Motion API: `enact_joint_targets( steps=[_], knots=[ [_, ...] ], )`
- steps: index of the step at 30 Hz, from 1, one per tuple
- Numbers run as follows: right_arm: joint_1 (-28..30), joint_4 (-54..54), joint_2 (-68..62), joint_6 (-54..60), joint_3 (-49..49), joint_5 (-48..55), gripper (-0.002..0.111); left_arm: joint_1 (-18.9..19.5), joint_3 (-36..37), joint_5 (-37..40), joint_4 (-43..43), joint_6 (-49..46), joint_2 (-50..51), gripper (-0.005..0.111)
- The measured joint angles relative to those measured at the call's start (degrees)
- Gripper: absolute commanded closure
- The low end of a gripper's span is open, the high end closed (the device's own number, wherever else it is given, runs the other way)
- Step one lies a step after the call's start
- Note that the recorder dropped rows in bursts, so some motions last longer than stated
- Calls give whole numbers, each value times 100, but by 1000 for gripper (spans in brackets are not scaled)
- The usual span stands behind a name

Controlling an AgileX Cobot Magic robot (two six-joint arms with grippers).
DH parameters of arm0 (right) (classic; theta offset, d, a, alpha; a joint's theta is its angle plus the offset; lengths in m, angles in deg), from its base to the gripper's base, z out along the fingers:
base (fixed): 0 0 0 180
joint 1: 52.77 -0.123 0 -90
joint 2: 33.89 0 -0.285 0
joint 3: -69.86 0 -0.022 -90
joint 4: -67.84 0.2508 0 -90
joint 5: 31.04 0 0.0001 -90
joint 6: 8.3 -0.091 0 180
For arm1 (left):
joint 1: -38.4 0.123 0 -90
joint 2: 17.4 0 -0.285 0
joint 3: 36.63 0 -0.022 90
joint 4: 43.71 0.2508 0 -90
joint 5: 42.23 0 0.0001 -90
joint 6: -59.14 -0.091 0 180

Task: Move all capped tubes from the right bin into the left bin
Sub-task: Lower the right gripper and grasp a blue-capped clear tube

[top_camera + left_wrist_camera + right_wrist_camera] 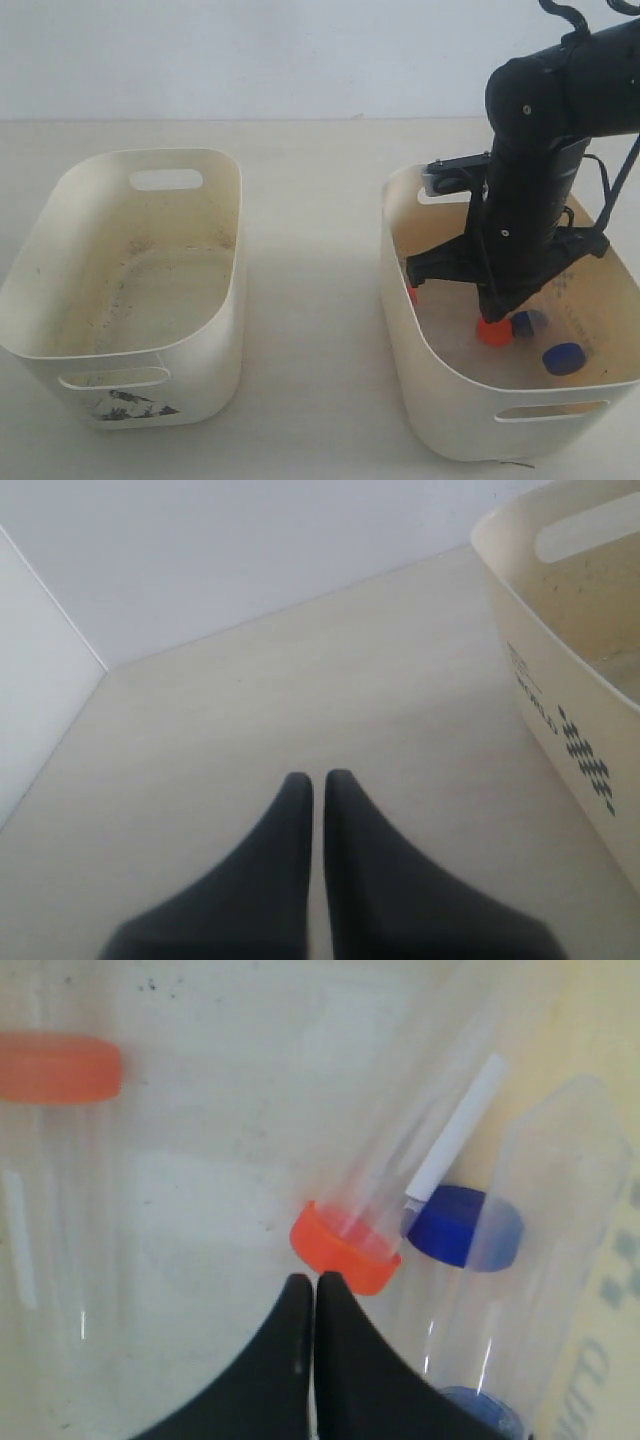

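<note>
- At frame left, the left bin holds no tubes. The left pincer, tips together and empty, is parked near it.
- At right, the right pincer, closed and empty, reaches down into the right bin just beside an orange-capped tube, seemingly lining up a grasp.

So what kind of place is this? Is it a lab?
Probably a robot test lab: a black robot arm reaches into the right bin holding capped tubes, on a plain table by a blank wall.

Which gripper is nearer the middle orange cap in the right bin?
Right. The right gripper is at the orange cap; the left gripper hangs over the table, outside a bin.
</note>
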Motion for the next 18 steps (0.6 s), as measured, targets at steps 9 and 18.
enact_joint_targets(
  steps=[9, 18],
  knots=[
    [0, 907, 0, 371, 0, -322, 109, 0, 0, 0, 9, 0, 0, 102],
    [-56, 1322, -8, 588, 0, -608, 109, 0, 0, 0, 9, 0, 0, 102]
  ],
)
